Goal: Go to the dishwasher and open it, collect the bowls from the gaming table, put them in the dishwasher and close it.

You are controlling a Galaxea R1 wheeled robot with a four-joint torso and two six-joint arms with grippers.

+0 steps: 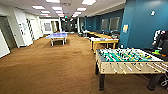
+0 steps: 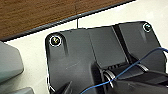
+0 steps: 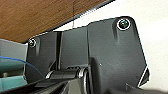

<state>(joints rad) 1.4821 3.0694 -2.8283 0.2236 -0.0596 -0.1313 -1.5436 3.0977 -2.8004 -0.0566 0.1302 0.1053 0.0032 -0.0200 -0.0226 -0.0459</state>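
You are driving over brown carpet (image 1: pixel 50 67). The football table (image 1: pixel 127 61) stands just ahead to the right; no bowls are discernible on it. Steer wide of its near corner. Jaw state of either gripper: cannot tell.

Blue ping-pong table (image 1: pixel 58 36), brown carpet (image 1: pixel 50 67)

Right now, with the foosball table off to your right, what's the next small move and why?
Probably a slight turn right and a short roll toward the table-football table: it stands close across open brown carpet, and no bowls can be made out on it from here.
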